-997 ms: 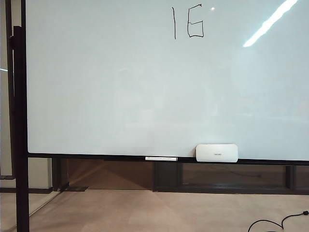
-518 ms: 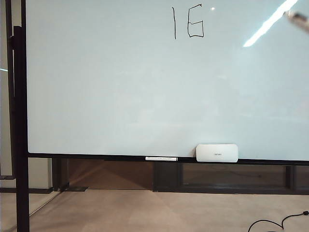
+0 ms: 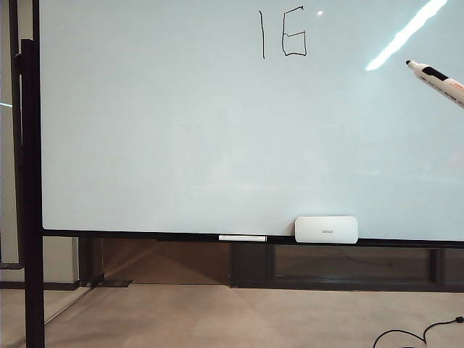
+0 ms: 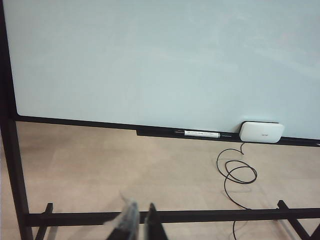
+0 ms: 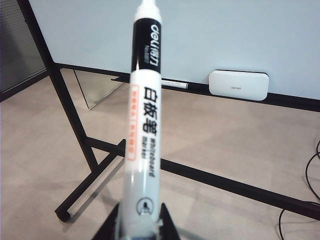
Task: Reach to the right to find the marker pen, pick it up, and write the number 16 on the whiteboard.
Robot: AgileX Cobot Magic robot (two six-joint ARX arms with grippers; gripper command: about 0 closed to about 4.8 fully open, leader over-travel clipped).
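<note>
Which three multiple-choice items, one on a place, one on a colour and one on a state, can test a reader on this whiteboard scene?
1. Where does the eraser block rest?
A. on the floor
B. on the whiteboard's lower rail
C. in the left gripper

2. What colour is the written "16"?
A. black
B. red
C. green

3. What is the state of the right gripper?
A. open and empty
B. shut on the eraser
C. shut on the marker pen

Answers: 1 B, it sits on the rail beside a thin white strip. 2 A, the strokes are black. 3 C, its fingers clamp the barrel.
</note>
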